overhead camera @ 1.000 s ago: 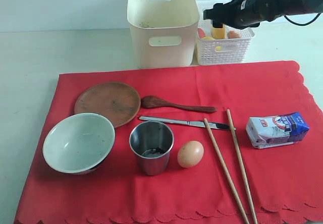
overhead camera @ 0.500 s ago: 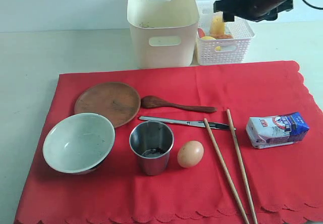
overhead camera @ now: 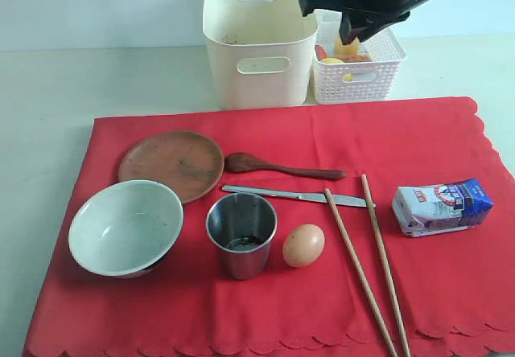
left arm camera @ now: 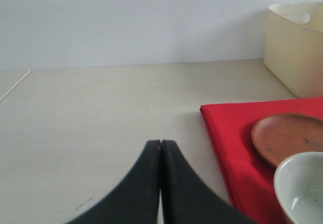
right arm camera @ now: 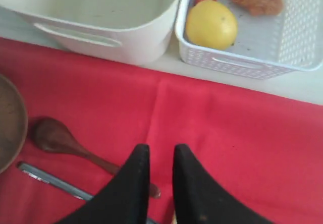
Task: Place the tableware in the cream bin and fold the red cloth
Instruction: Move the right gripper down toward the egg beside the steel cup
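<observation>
progress: cream bin (overhead camera: 259, 43) holds no tableware | wooden plate (overhead camera: 170, 164), bowl (overhead camera: 125, 226), steel cup (overhead camera: 241, 234), spoon (overhead camera: 278, 166), knife (overhead camera: 294, 195) and chopsticks (overhead camera: 366, 252) lie on red cloth (overhead camera: 418, 132) before bin | cloth flat, unfolded | right pincer (right arm camera: 158, 151) near bin, slightly parted, empty | left pincer (left arm camera: 161, 146) clenched, empty

exterior: high, frontal | left wrist: low, level | right wrist: steep downward | shared: cream bin (overhead camera: 233, 75)
</observation>
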`<state>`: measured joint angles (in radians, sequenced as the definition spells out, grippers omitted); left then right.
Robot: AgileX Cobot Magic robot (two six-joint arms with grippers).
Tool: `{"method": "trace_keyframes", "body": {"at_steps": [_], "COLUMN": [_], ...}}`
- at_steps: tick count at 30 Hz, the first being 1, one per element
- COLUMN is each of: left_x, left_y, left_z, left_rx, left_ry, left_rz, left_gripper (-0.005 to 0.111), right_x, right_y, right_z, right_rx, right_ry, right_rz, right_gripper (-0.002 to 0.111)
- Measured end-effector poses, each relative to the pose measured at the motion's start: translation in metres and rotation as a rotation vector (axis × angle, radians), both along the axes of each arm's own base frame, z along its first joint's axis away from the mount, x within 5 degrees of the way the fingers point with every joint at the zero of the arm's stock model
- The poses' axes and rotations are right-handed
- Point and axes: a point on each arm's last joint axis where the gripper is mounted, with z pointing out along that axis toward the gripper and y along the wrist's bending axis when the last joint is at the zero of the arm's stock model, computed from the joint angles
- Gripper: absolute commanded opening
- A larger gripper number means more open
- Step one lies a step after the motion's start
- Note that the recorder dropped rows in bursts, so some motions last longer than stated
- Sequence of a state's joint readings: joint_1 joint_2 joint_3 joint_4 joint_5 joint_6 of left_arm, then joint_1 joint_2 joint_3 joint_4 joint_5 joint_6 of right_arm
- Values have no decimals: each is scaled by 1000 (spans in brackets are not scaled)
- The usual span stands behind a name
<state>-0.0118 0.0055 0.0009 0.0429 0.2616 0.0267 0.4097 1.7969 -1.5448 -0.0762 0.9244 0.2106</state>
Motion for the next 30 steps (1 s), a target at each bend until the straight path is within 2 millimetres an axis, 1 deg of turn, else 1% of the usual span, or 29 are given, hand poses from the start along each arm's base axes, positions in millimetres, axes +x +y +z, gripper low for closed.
{"method": "trace_keyframes", "body": {"at_steps": [1,2,3,5,11,18,20,23,26,30], "left_x": [0,0,0,0,0,0,0,0,0,0], "left_y": [0,0,0,0,0,0,0,0,0,0], "left_z": [0,0,0,0,0,0,0,0,0,0], "left_rx": [0,0,0,0,0,0,0,0,0,0], "left_ry": [0,0,0,0,0,0,0,0,0,0], "left_rz": [0,0,0,0,0,0,0,0,0,0], "left_gripper": [3,3,3,3,3,3,3,3,3,3], "right_x": [-9,-13,-22,-33,-74,-126,-139,-153,-165,-173], "right_y": [9,12,18,21,26,43,48,52,54,61], "right_z": [7,10,14,14,-12,-43,-53,-66,-77,-83], "right_rx": [0,-1,-1,-5,-47,-81,-91,-120,-145,-129], "right_ry": [-2,-2,-2,8,100,184,211,223,223,198], "right_rz": [28,43,66,86,153,259,260,249,236,254], "right_gripper": [4,0,0,0,0,0,5,15,28,51]}}
